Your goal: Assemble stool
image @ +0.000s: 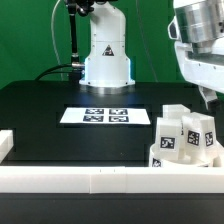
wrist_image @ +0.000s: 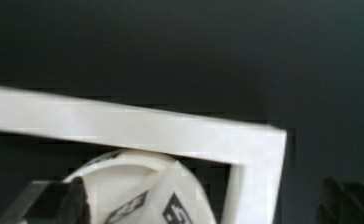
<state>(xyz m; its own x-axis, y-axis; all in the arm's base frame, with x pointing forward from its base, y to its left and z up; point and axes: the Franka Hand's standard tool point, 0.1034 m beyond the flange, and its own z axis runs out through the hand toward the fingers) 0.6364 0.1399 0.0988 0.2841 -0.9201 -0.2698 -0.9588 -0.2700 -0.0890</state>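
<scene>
By rail corner: 3 legs (image: 186, 133), 1 seat (image: 180, 160).

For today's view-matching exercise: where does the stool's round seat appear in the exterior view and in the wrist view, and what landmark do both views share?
Exterior view: the round seat sits low at the exterior view's right, under the tagged legs, inside the rail corner.
Wrist view: the seat's curved edge shows just inside the rail's bend.
Shared landmark: the white border rail.

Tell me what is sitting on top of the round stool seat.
On the seat, at least three tagged white legs stand upright together. The seat's top surface beneath them is covered, and the border rail hides its lower edge.
</scene>
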